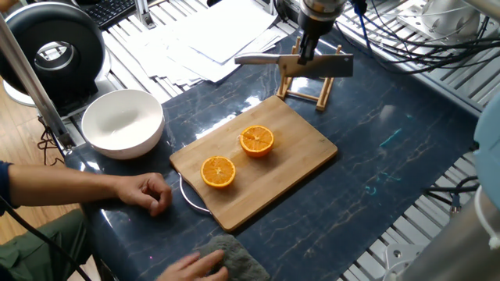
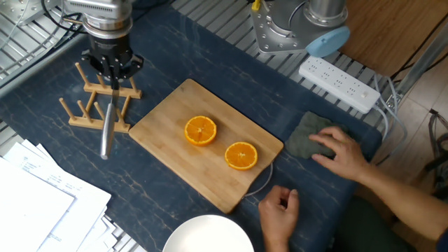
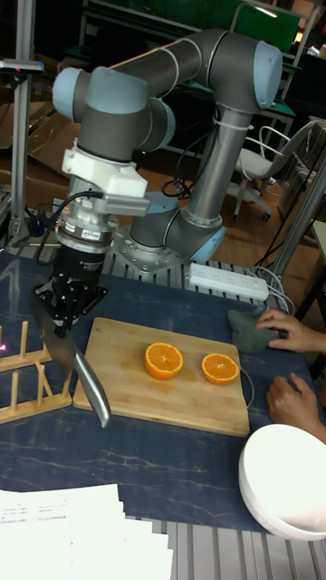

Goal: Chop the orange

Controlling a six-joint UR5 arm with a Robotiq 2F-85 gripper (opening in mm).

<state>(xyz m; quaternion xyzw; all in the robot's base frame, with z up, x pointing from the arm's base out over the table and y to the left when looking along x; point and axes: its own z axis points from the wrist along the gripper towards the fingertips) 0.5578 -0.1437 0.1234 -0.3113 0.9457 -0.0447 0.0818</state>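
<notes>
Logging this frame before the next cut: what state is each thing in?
tool: shut on the knife, above the wooden rack.
knife: held off the board, blade roughly level.
orange halves: cut face up, apart on the cutting board.
bowl: upright, empty.
cloth: crumpled, a person's hand on it.
wooden rack: upright, empty.

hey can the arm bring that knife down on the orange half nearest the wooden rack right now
Probably yes. The gripper holds the knife above the wooden rack, the orange half lies uncovered on the cutting board, and both hands are off it.
</notes>
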